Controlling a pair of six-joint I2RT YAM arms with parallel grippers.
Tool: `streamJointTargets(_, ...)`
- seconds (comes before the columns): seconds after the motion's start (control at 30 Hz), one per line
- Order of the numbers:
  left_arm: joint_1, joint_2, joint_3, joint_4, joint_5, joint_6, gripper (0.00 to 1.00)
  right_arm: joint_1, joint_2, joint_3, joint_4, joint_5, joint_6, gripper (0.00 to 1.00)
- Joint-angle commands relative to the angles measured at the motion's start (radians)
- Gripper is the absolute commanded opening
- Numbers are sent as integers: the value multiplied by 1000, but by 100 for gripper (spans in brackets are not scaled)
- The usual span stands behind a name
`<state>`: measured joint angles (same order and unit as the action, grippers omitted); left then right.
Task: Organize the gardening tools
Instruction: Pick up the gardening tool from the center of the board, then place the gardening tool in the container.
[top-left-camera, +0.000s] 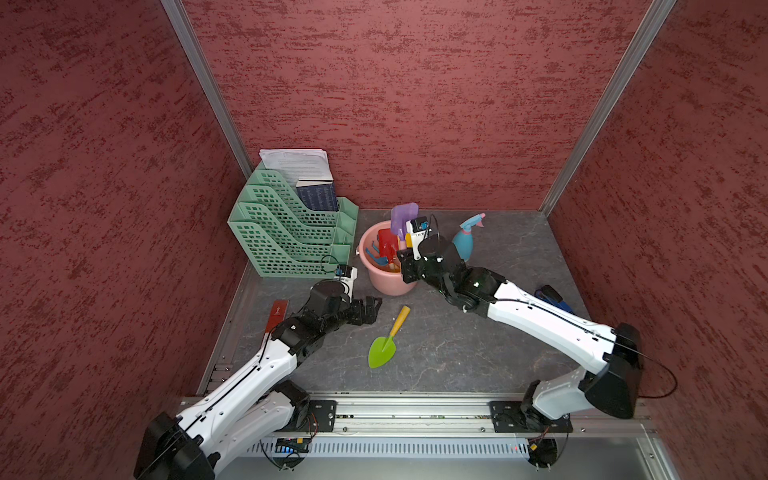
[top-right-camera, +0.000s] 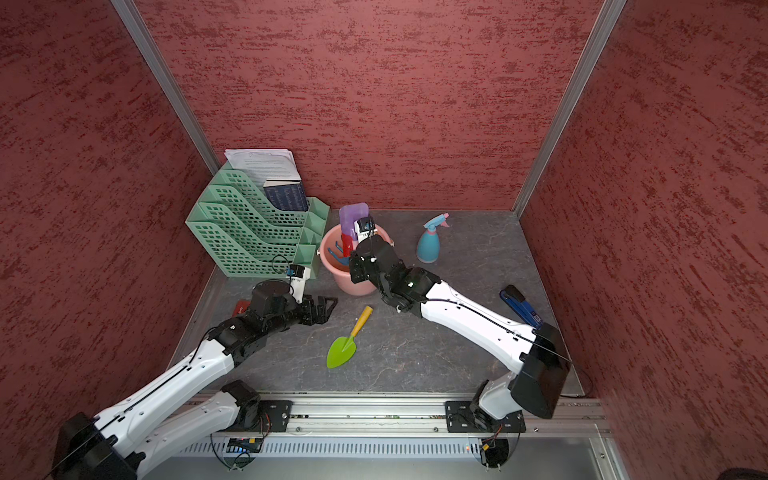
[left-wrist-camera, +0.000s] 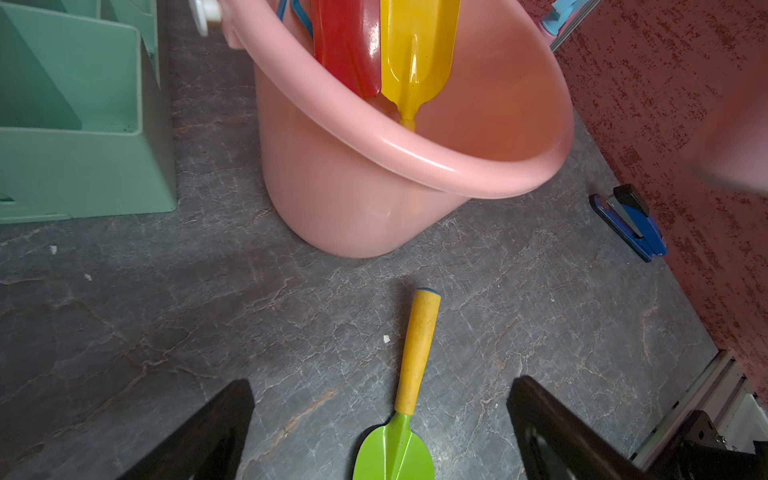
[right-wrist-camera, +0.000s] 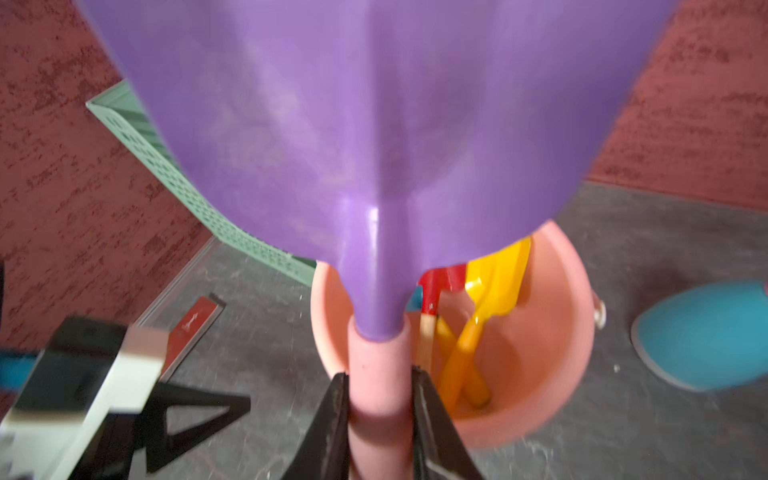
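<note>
Carefully, the right jaws, clamped on the purple shovel (right-wrist-camera: 374, 124) at its handle, should sink it inside the pink bucket (right-wrist-camera: 555, 291) just beneath them before releasing, while the left jaws gape empty, the green trowel (left-wrist-camera: 415, 353) lying on the tabletop just ahead.

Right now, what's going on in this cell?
The right end effector is shut on the pink handle of the purple shovel, holding it blade-up at the pink bucket. The red shovel, yellow shovel and blue fork-rake are already in the bucket. The left end effector is open and empty, hovering near the green trowel, which lies on the table. The spray bottle stands beside the bucket.
</note>
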<state>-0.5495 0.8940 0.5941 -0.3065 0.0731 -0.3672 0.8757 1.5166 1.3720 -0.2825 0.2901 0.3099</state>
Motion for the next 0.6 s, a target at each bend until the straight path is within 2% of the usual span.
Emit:
streamJointTargets(0.0,3,-13,-9,-16,6,-6,100,-48,62,84,156,-30,-64,0)
streamJointTargets(0.3,2,-22,-10,-29,0,-4,100,-140,240,131,282,-88,-59,0)
streamJointTargets(0.57,2,-7,-5,-29,3,-1,100,-159,345,116,314,-107,-42,0)
